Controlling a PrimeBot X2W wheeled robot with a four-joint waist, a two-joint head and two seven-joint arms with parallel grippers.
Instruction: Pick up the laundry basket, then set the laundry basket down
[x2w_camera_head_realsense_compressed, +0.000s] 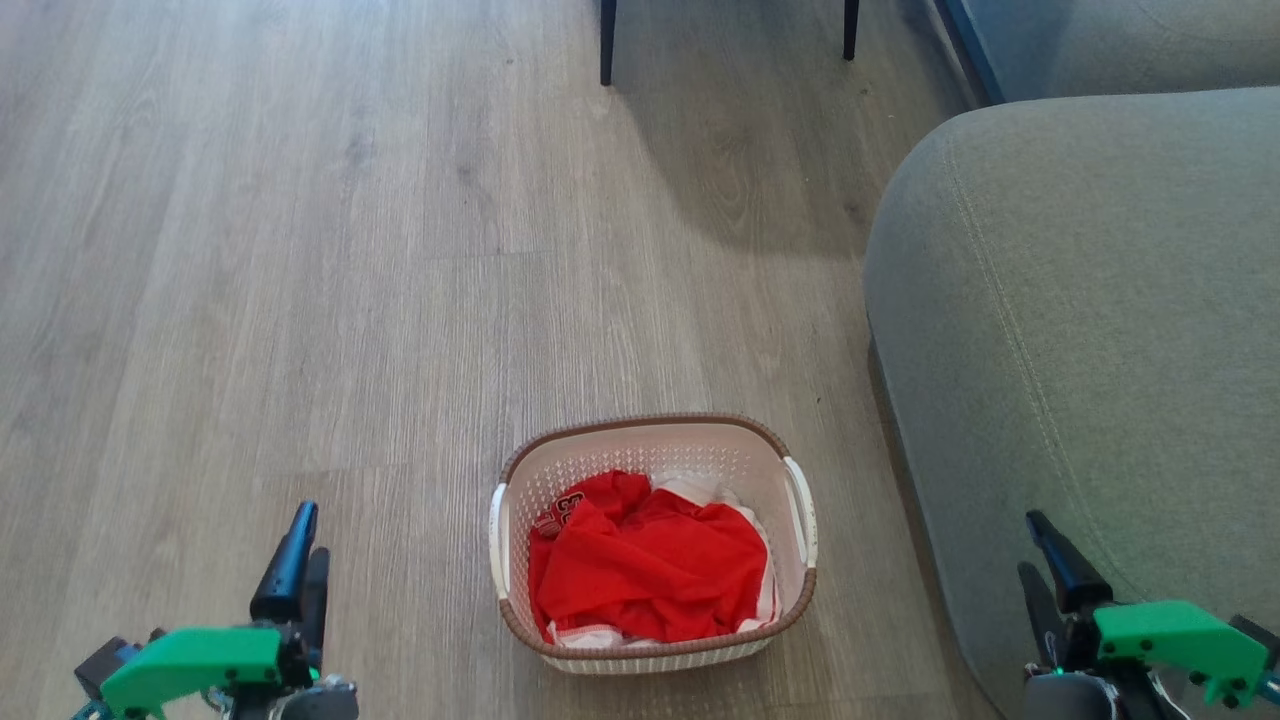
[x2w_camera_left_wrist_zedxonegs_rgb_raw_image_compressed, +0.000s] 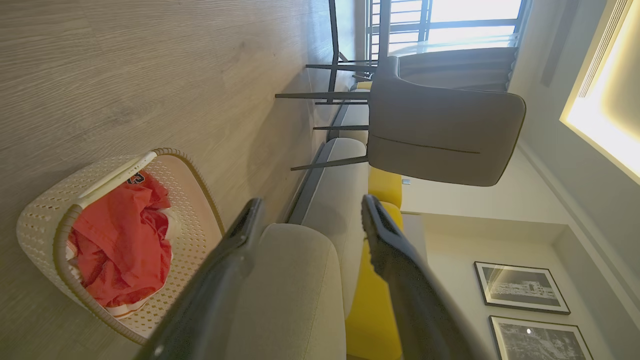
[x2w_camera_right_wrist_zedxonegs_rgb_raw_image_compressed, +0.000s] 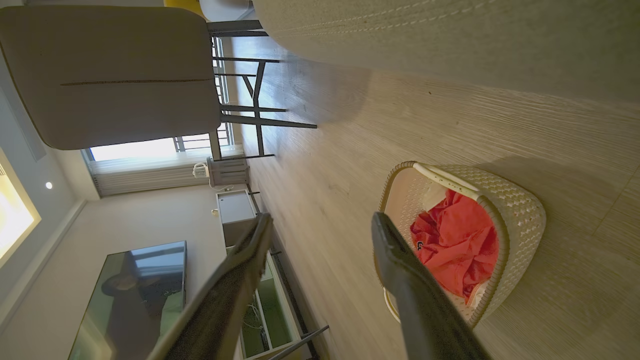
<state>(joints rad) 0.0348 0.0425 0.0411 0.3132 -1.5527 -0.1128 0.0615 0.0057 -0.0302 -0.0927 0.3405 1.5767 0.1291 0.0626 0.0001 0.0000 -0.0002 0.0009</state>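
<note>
The basket (x2w_camera_head_realsense_compressed: 650, 452) is shown upright on the floor (x2w_camera_head_realsense_compressed: 300, 300), near the sofa (x2w_camera_head_realsense_compressed: 1080, 330). A crumpled red garment (x2w_camera_head_realsense_compressed: 650, 565) is contained in it, with white cloth (x2w_camera_head_realsense_compressed: 690, 488) visible beneath and behind. White handles (x2w_camera_head_realsense_compressed: 803, 510) are carried on its two sides. The basket is placed between the two grippers and is touched by neither. The left gripper (x2w_camera_head_realsense_compressed: 310, 535) is held low at the basket's left, its fingers spread apart with nothing between them. The right gripper (x2w_camera_head_realsense_compressed: 1030, 545) is held at the basket's right, against the sofa's front, likewise spread and empty.
</note>
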